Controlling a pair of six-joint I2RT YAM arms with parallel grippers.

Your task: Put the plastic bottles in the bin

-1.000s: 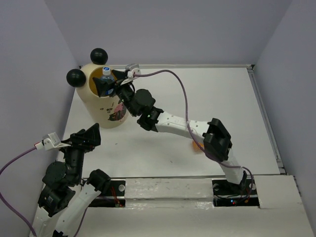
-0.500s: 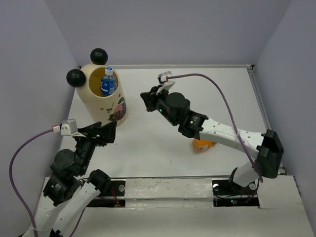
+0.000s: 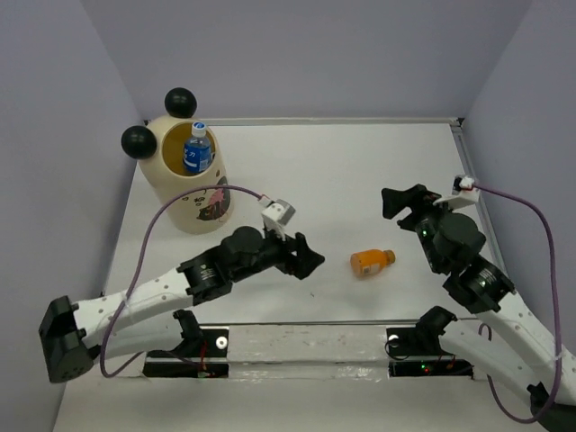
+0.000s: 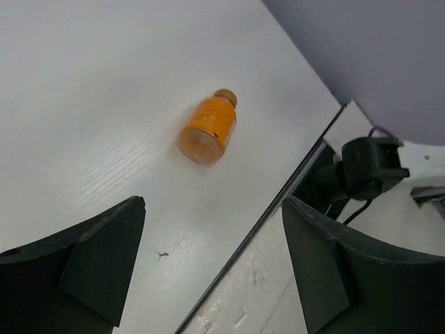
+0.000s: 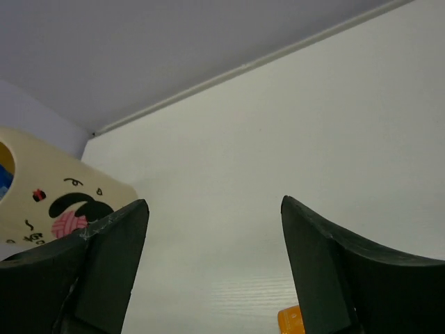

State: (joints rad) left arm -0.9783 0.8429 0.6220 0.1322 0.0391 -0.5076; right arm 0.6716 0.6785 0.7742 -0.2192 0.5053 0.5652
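Orange bottle [image 3: 372, 262] lying on table [image 3: 342, 171], well apart from bin [image 3: 180, 205]; clear bottle [image 3: 197, 151] upright inside bin. Left gripper [image 3: 308, 261] and right gripper [image 3: 396, 202]: jaws apart, empty. Step: approach. Next: left gripper descends astride bottle, clamps.

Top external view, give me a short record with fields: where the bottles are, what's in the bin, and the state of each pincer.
orange bottle: lying on its side on the table, untouched
bin: upright, far left of the table
inside bin: one clear bottle with blue cap visible
left pincer: open, empty, pointing toward the orange bottle, short of it
right pincer: open, empty, apart from the orange bottle
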